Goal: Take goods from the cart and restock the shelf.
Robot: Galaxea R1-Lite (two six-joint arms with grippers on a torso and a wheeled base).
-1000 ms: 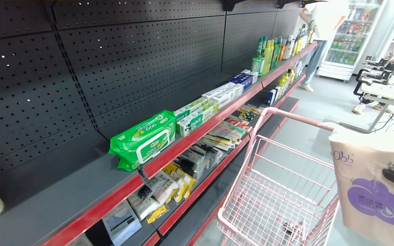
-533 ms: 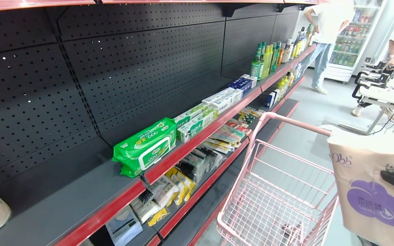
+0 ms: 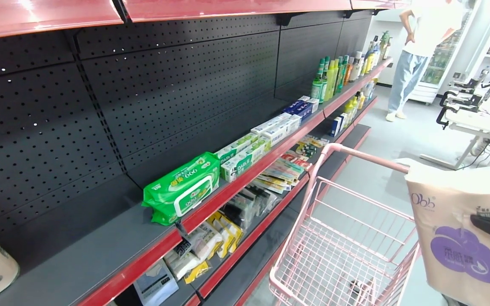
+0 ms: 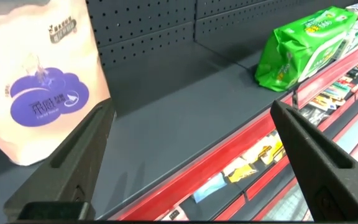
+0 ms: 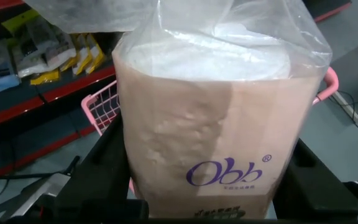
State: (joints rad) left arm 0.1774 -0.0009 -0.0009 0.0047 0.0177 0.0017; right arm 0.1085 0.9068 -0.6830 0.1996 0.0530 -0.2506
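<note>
Pinched between the two dark fingers of the right gripper [image 5: 209, 186]: a tissue pack [image 3: 462, 238], beige with a purple cloud print, clamped from both flanks. Held upright, long axis vertical, printed face toward the head camera, loose clear wrap bunched at the top end. Hangs over the right side of the pink wire cart [image 3: 347, 255], above basket level, well apart from the shelf [image 3: 79, 250].

Facing the bare grey board of that shelf: the left gripper [image 4: 191, 168], fingers spread wide, nothing between them. Beyond it on the board, a second tissue pack [image 4: 39, 93], standing upright too, long axis vertical, purple print turned out toward the aisle.

Farther along the same board, a green wet wipes pack [image 3: 181, 189] standing on its long side at the red front lip, long axis along that lip. Past it, toothpaste boxes [image 3: 245, 155] in a row along the lip, then bottles [image 3: 334, 74] standing at the far end.
</note>
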